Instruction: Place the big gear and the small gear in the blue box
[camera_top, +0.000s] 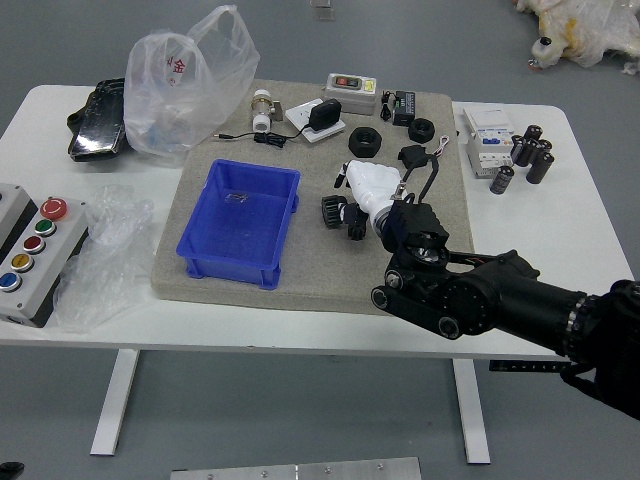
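Right hand (374, 190), fingers spread, beside a black gear (333, 211) near the blue box (232, 228)

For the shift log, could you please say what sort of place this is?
Probably a robotics lab or test station: a robot hand working over a white table, a blue box, and a coloured push-button panel.

We take this for a robotics lab or workshop: our right hand (374, 188) reaches over a grey mat (325, 288) on a white table (230, 328), with a button panel (54, 248) (red, green, yellow, blue) well to its left, and an electronic device (351, 94) and corded black adapter (324, 115) beyond it.
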